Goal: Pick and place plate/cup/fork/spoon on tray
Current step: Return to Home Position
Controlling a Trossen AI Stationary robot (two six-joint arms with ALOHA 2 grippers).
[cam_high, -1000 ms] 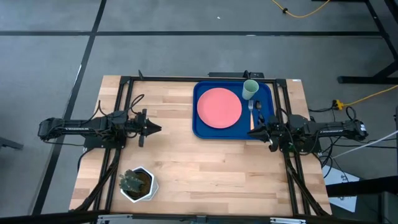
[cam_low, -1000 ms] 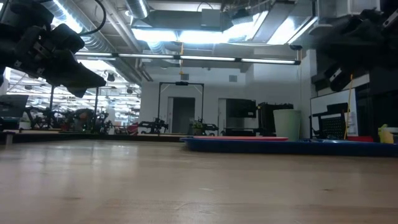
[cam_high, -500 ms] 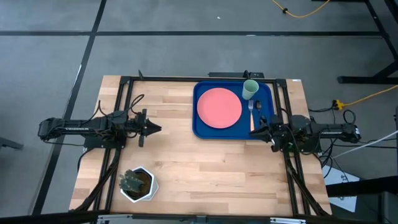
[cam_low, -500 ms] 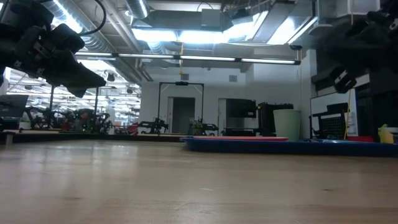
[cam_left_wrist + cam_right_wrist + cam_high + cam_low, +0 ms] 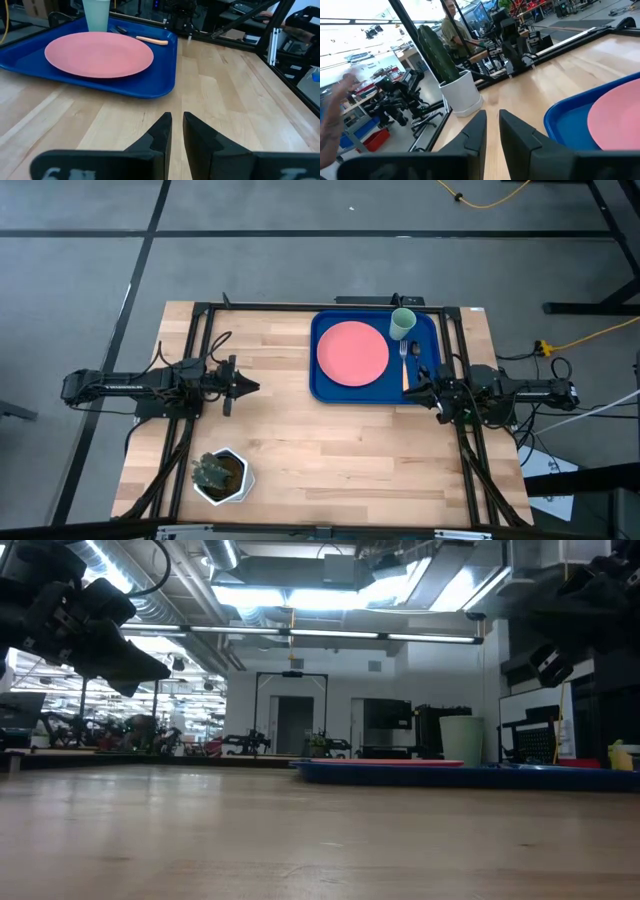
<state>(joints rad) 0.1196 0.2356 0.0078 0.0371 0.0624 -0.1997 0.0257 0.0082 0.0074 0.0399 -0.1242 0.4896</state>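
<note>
The deep-blue tray [image 5: 325,385] lies at the table's far right. On it rest the coral-pink plate [image 5: 352,352], the pale green cup [image 5: 402,323], the fork [image 5: 406,367] with its tan handle, and the dark spoon [image 5: 415,357]. The tray [image 5: 150,87], plate [image 5: 99,54], cup [image 5: 96,14], fork [image 5: 151,40] and spoon [image 5: 122,31] also show in the left wrist view. My left gripper [image 5: 252,387] is shut and empty over the table's left half. My right gripper [image 5: 408,392] is shut and empty at the tray's near right corner, above the table.
A white pot with a cactus [image 5: 219,475] stands near the table's near left corner; it also shows in the right wrist view [image 5: 462,97]. Black frame rails [image 5: 330,306] run along the table's far edge and sides. Bare wood [image 5: 330,450] lies between the arms. A person [image 5: 451,20] stands beyond the table.
My right gripper has barely moved and has stayed shut.
</note>
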